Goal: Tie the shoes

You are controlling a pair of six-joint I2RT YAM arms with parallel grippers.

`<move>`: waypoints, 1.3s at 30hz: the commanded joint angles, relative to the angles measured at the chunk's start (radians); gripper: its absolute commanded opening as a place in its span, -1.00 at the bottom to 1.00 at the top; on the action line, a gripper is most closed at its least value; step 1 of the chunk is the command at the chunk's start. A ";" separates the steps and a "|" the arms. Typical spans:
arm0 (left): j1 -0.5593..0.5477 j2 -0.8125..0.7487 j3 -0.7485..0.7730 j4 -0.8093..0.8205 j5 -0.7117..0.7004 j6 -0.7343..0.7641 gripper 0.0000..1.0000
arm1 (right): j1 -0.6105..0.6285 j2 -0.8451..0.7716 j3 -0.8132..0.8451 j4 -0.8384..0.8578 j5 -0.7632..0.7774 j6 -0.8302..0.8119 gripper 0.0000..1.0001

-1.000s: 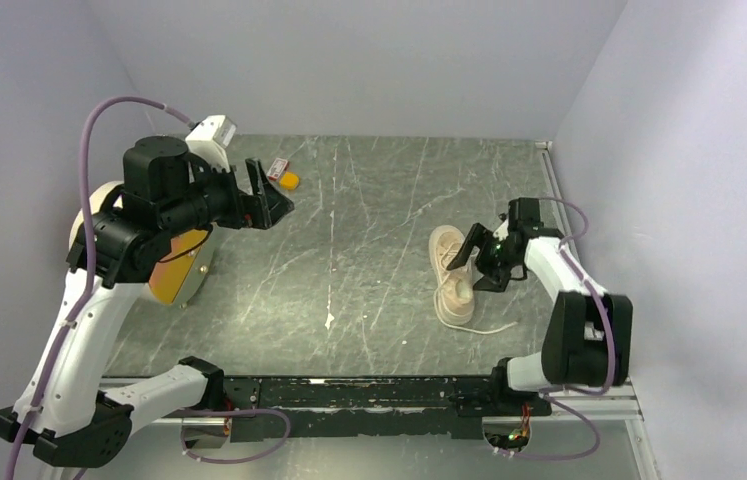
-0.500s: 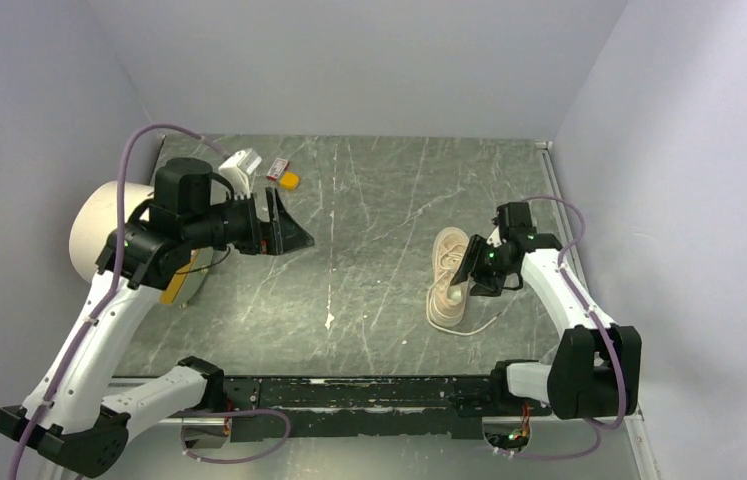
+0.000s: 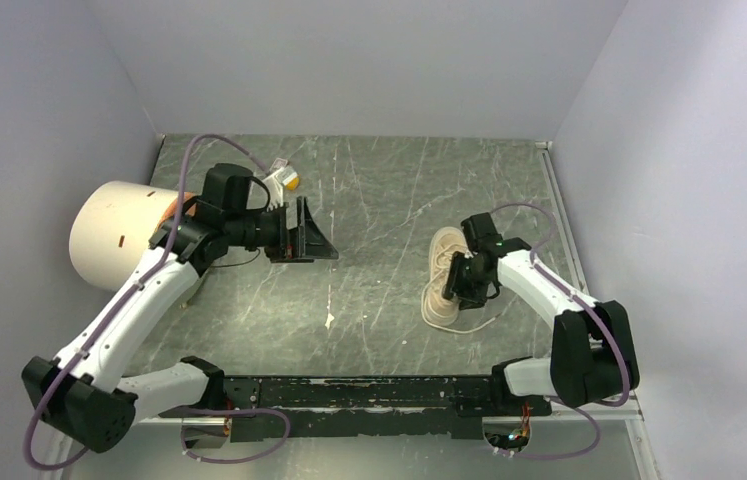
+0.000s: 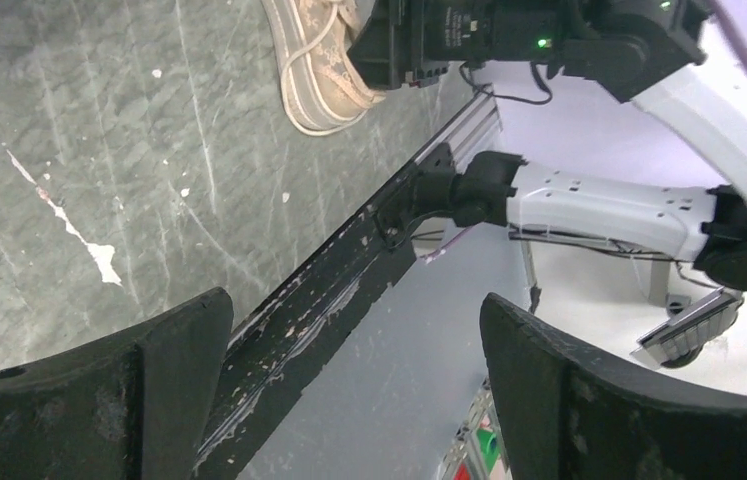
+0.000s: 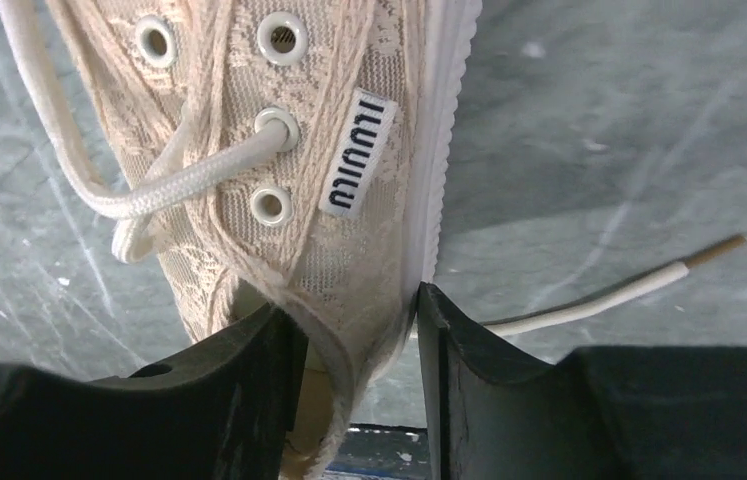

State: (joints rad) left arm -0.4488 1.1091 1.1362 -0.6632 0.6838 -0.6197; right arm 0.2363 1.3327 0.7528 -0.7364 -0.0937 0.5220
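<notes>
We saw R gripper (image 5: 354, 325) closing on the sneaker (image 5: 329, 130) side wall, w/ sneaker lying on the bench (image 3: 379, 190). L gripper (image 4: 349, 340) was spread wide above bench, well apart.

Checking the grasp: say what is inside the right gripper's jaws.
The right gripper is closing on the sneaker's side wall and white sole edge. Deeper in, the jaws cover it.

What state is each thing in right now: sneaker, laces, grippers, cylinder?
sneaker: untied, side wall not yet clamped
laces: loose, one end lying on the table
right gripper: closing on the sneaker, one finger inside, one outside
left gripper: open, holding nothing
cylinder: lying on its side
</notes>
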 commanded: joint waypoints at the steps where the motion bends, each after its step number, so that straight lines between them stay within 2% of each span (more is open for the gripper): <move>1: -0.013 0.051 0.034 -0.075 0.032 0.117 0.95 | 0.105 0.009 0.012 0.115 -0.085 -0.001 -0.16; 5: -0.013 0.046 0.065 -0.160 -0.026 0.175 0.95 | 0.169 0.021 0.019 0.140 -0.082 -0.013 -0.37; 9: -0.013 0.016 0.116 -0.213 -0.073 0.197 0.95 | 0.281 0.078 0.095 0.151 -0.078 -0.012 -0.73; 14: -0.013 -0.082 0.197 -0.263 -0.344 0.143 0.88 | 0.520 0.137 0.261 0.160 -0.092 0.100 -1.00; 19: -0.013 -0.179 0.243 -0.260 -0.435 0.058 0.90 | 0.677 0.188 0.452 0.192 -0.090 0.236 -1.00; 22: -0.013 -0.209 0.235 -0.246 -0.455 0.036 0.94 | 0.686 0.165 0.501 0.176 -0.076 0.267 -1.00; 25: -0.013 -0.211 0.237 -0.198 -0.431 0.038 0.94 | 0.684 0.113 0.523 0.076 0.040 0.232 -1.00; 28: -0.013 -0.195 0.246 -0.193 -0.403 0.047 0.94 | 0.682 0.073 0.434 0.022 0.133 0.213 -1.00; 32: -0.013 -0.200 0.208 -0.222 -0.415 0.022 0.95 | 0.683 0.117 0.286 0.116 0.101 0.226 -1.00; 37: -0.013 -0.130 0.064 -0.268 -0.278 -0.009 0.96 | 0.700 0.146 0.204 0.094 0.223 0.264 -1.00; 38: -0.013 -0.116 0.035 -0.264 -0.248 -0.014 0.95 | 0.699 0.132 0.180 0.101 0.222 0.260 -0.79; 39: -0.013 -0.103 0.008 -0.259 -0.223 -0.022 0.95 | 0.700 0.115 0.161 0.115 0.210 0.248 -0.40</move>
State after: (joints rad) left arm -0.4564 0.9421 1.2346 -0.8940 0.3344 -0.6033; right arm 0.9325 1.5120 0.9443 -0.6708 0.0471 0.7567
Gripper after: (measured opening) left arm 0.976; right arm 0.078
